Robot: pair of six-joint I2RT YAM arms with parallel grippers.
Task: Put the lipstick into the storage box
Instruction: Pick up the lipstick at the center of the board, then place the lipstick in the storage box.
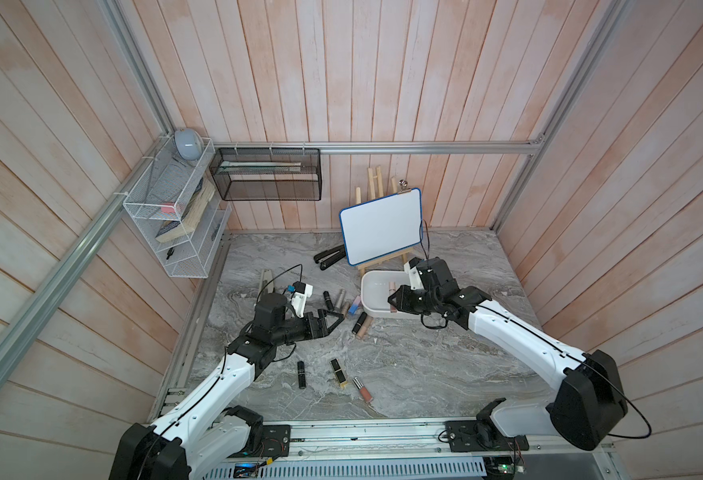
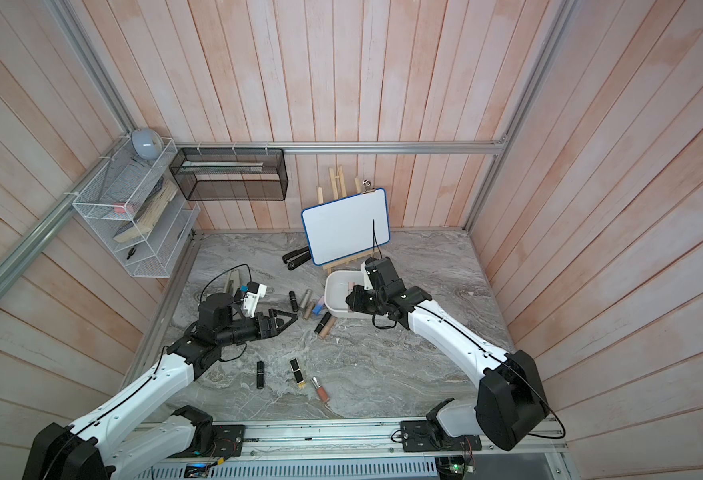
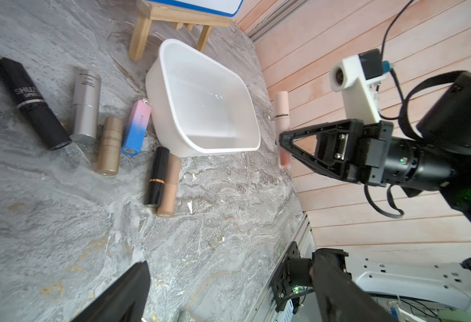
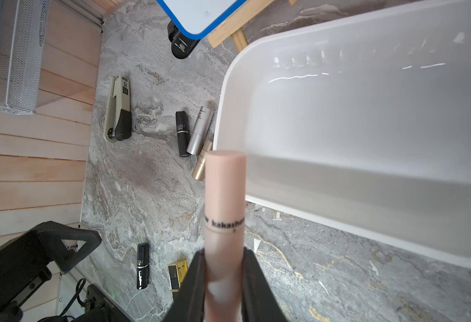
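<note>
Your right pincer point(image 4: 223, 259) is clamped on the pale pink lipstick tube point(image 4: 224, 195), holding it in the air over the near rim of the white storage box point(image 4: 368, 117). Your left pincer point(image 1: 335, 322) stands wide with nothing in it, above the marble tabletop point(image 1: 424, 365), near the cluster of loose lipsticks point(image 1: 360, 323) beside the box.

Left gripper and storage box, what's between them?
Mainly a pink-and-blue lipstick and a black lipstick beside a tan tube, in both top views.
</note>
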